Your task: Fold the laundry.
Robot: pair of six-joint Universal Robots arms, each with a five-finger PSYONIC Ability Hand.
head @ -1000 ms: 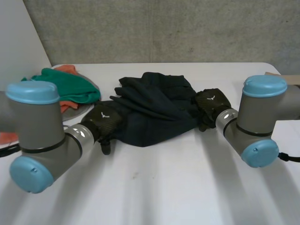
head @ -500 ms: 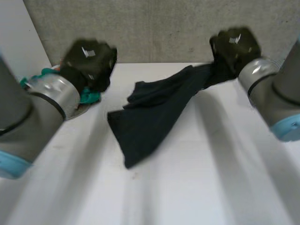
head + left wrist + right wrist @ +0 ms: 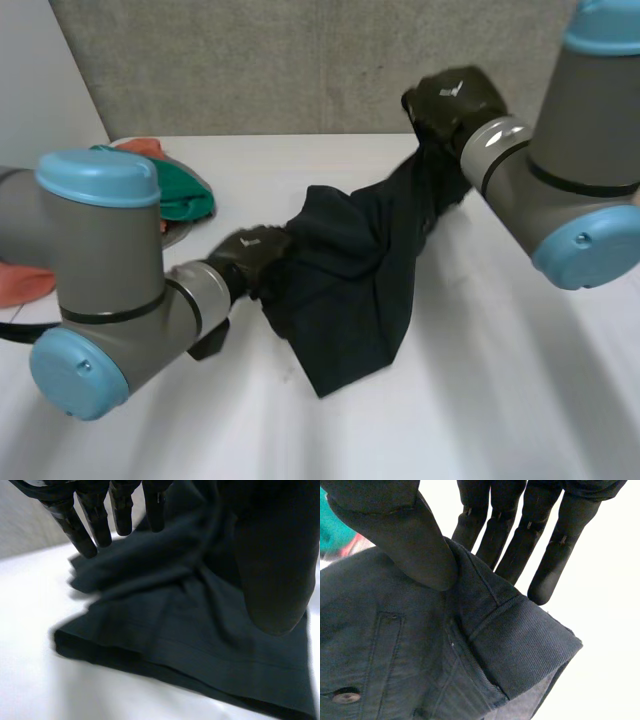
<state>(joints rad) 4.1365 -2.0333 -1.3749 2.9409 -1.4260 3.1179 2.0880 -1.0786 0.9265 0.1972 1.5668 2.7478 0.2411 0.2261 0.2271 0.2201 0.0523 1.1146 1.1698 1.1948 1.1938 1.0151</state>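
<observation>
A dark navy garment (image 3: 350,270) with a waistband, pocket and button hangs slanted from my raised right hand (image 3: 455,100) down to the white table (image 3: 480,400), where its lower part lies bunched. In the right wrist view my thumb (image 3: 405,535) pinches the folded waistband (image 3: 510,645) against straight fingers (image 3: 520,535). My left hand (image 3: 250,258) is low at the garment's left edge. In its own wrist view the fingers (image 3: 100,515) are straight above the cloth's hem (image 3: 190,630), and the thumb (image 3: 270,580) hovers over the cloth, gripping nothing.
A green cloth (image 3: 175,185) and an orange one (image 3: 140,147) are piled on a round plate (image 3: 180,232) at the back left. Another orange cloth (image 3: 20,283) lies at the table's left edge. A grey wall stands behind.
Both hands rose from the table. The right one lifted the garment by its waistband and stays up. The left hand came back down to the garment's left edge with its fingers straight.
</observation>
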